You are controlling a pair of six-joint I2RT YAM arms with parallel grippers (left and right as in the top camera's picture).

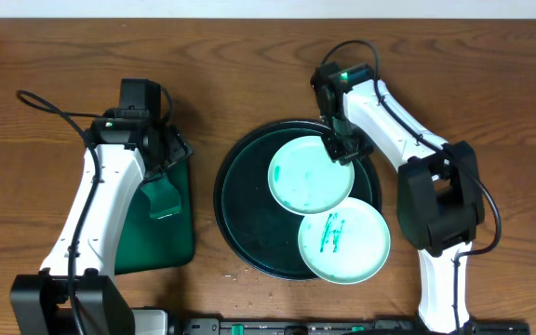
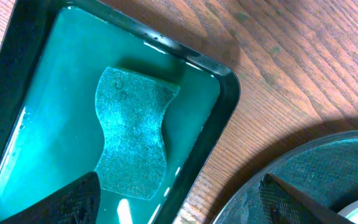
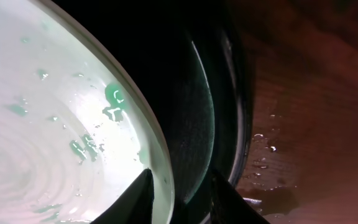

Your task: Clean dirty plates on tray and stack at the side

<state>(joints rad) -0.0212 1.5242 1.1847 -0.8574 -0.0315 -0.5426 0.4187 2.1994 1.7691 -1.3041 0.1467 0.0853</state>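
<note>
Closest to lens in right wrist view, found right gripper (image 3: 184, 200) with dark fingers (image 3: 138, 199) set narrowly either side of rim of upper plate (image 3: 55, 124) and closing on that rim. One finger over wet plate face, other over round tray (image 3: 197, 124). Noted green droplets and faint smears on plate face near gripper. From overhead, located same plate inside round tray, toward its upper right, with gripper at plate's top-right edge. Located lower plate (image 1: 344, 244) at tray's lower right, bold green scribble at centre, outer edge overhanging tray rim above tabletop (image 1: 249, 56). Observed edges of both plates overlapping; cannot tell which lies on top. Counted two plates in view. Found left gripper (image 2: 179, 186) with jaws wide apart, holding nothing, hanging above rectangular tray (image 2: 229, 93). Noted green sponge (image 2: 132, 134), wavy-edged, lying flat in green liquid in that tray, clear of both fingertips. Recorded rectangular tray just left of round tray, narrow strip of bare wood between them.
</note>
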